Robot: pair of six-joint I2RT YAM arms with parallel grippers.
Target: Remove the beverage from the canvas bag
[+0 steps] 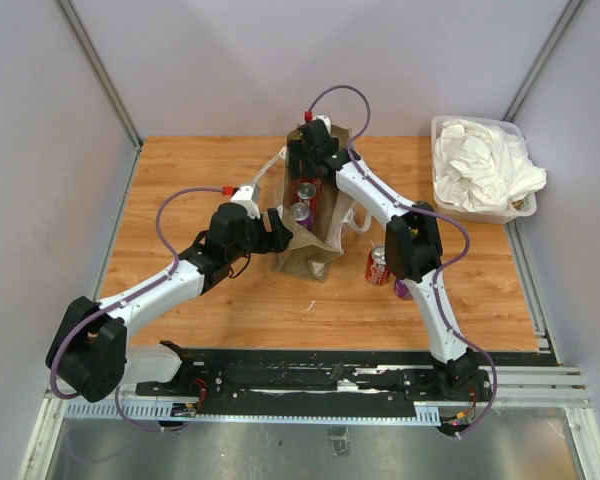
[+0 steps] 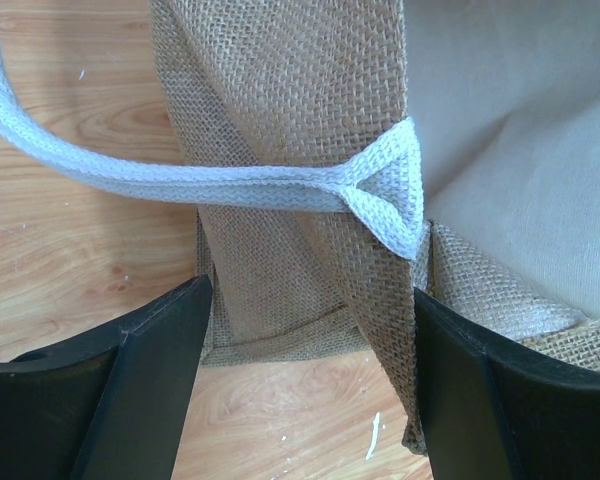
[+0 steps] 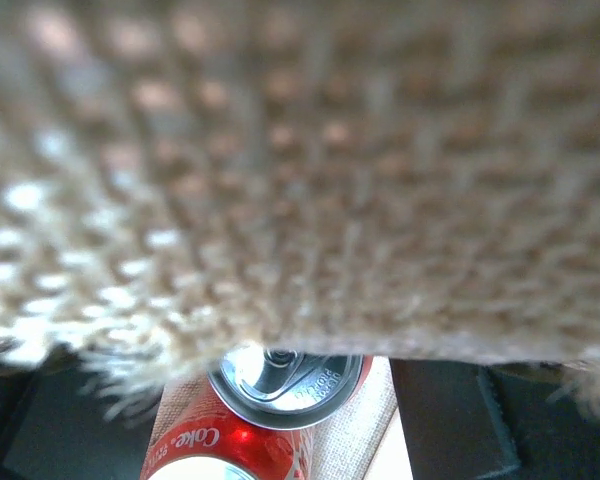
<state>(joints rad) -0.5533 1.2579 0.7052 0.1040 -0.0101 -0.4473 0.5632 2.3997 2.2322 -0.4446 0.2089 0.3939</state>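
Note:
The tan canvas bag stands at the table's middle with its mouth open. Inside it show a red can and a silver-topped purple can. My left gripper is at the bag's left edge. In the left wrist view it is open, and its fingers straddle the bag's corner fold and white handle. My right gripper reaches into the bag's far end. In the right wrist view it is open around a red Coke can, with blurred bag cloth hiding most of the view.
A red can and a purple can stand on the table right of the bag, by the right arm's elbow. A clear tub of white cloths sits at the back right. Grey walls close in the left, back and right sides.

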